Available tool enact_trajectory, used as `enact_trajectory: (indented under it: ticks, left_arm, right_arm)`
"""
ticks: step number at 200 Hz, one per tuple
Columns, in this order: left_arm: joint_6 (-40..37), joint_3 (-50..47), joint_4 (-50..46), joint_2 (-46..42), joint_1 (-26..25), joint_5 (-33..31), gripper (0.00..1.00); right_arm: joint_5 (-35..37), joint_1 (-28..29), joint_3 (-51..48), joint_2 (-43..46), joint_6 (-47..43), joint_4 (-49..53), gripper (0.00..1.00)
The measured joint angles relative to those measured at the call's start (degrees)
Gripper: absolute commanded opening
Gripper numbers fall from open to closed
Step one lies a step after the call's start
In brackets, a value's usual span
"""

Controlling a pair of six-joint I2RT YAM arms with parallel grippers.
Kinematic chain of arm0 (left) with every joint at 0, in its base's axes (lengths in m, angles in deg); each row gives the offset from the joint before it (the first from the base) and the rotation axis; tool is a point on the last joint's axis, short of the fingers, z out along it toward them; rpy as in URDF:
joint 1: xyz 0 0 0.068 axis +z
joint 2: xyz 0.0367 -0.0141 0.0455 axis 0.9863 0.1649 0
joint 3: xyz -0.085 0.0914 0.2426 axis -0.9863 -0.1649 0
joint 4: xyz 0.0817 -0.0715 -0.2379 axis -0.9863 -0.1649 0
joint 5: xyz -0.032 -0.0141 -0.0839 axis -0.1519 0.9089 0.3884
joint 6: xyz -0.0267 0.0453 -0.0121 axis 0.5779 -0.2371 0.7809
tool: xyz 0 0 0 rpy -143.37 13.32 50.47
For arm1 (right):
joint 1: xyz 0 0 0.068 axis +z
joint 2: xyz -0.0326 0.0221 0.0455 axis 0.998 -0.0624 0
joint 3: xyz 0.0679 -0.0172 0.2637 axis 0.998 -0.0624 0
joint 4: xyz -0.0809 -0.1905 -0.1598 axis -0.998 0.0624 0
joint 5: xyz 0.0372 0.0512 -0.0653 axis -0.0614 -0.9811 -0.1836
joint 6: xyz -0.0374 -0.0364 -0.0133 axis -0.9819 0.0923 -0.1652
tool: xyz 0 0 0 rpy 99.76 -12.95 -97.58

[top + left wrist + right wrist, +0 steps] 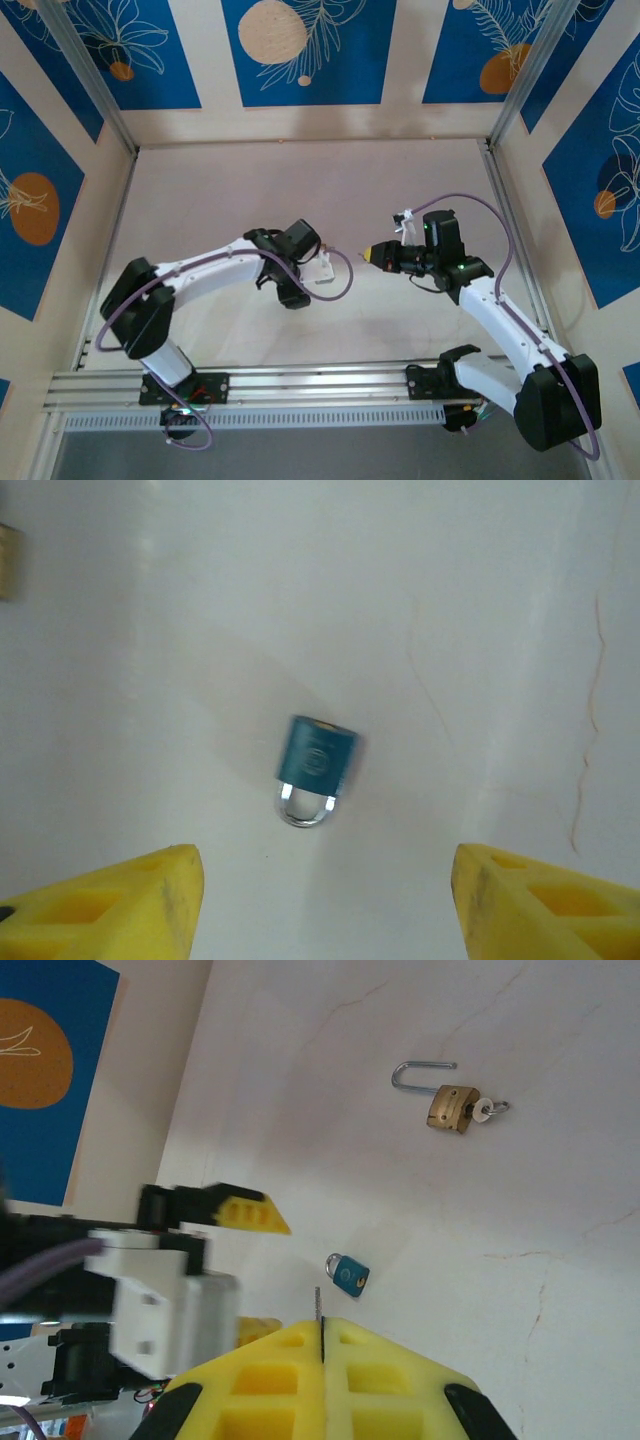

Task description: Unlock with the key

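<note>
Yellow pads of your right pincer [322, 1345] are pressed together, and a thin silver sliver stands up out of the seam between them. That is the key [318, 1305], clamped there with its blade showing edge-on and its head hidden between the pads. Just beyond the blade's tip and slightly to its right in the right wrist view, apart from it, a small blue padlock [347, 1274] with a silver shackle lies on the pale tabletop [520, 1300]. Your left pincer [320, 900] hangs over that blue padlock with its fingers [120, 905] spread wide and nothing between them. In the left wrist view the lock sits ahead of the gap, touching neither finger. Well apart from it on the tabletop lies a brass padlock [452, 1108], its shackle swung open and a small white ring at its base. From the top view you can see the two pincers facing each other near the middle of the tabletop, their tips near but apart.
</note>
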Motion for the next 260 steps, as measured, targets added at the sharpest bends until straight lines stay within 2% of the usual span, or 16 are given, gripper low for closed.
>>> enact_trajectory:
  ticks: [27, 105, 260]
  left_arm:
    - [-0.92, 2.75, -1.77, 4.63, 0.00, 0.20, 0.66]
    - [-1.90, 3.41, 1.53, 9.77, 0.00, 0.37, 0.68]
    - [-0.20, 2.97, 8.48, 11.26, 3.15, -1.38, 0.60]
  right_arm:
    - [0.00, 0.00, -0.09, 1.20, 0.00, 0.33, 0.00]
    - [0.02, -0.94, -1.14, 1.49, 0.00, 1.07, 0.00]
    - [-0.02, -1.42, -1.14, 2.99, -0.02, 2.49, 0.00]
